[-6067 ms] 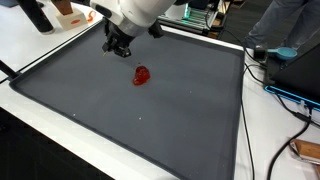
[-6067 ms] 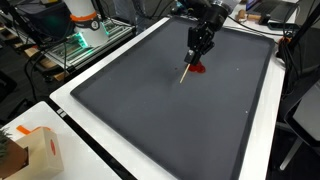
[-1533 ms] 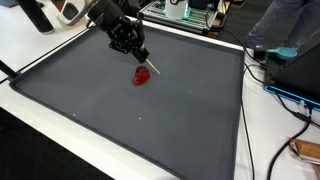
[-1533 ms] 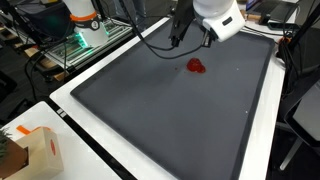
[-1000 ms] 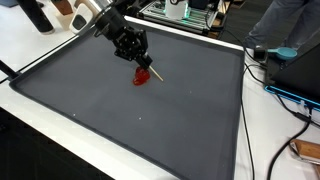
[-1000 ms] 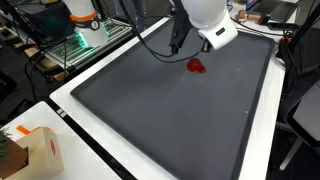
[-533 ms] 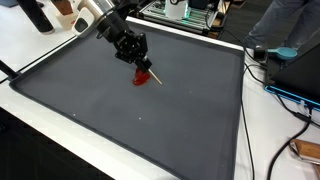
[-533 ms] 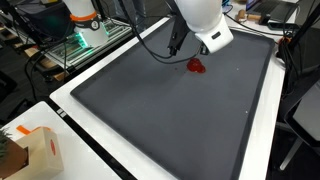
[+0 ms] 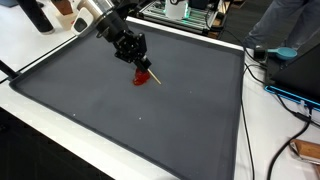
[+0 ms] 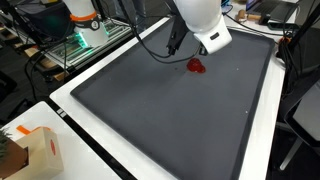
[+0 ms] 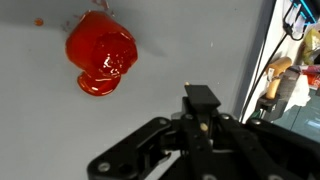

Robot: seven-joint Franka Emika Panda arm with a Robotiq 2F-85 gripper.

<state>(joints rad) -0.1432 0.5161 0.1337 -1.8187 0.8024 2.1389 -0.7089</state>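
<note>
Black gripper (image 9: 138, 62) shut on thin wooden stick (image 9: 153, 74), slanting down close over red glossy lump (image 9: 142, 78) lying on dark grey mat (image 9: 120, 130), toward its far edge. Best w/ steady wrist & slow, small moves, so lump not shoved away.

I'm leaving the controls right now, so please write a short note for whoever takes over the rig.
Tool: shut on a thin stick, held over the grey mat.
Things: the red lump lies on the mat's far half, and the stick slants down beside it. Whether they touch cannot be told.
Done: stick in hand and brought to the lump.
Left: probably any work on the lump; the stick is not yet put down.
</note>
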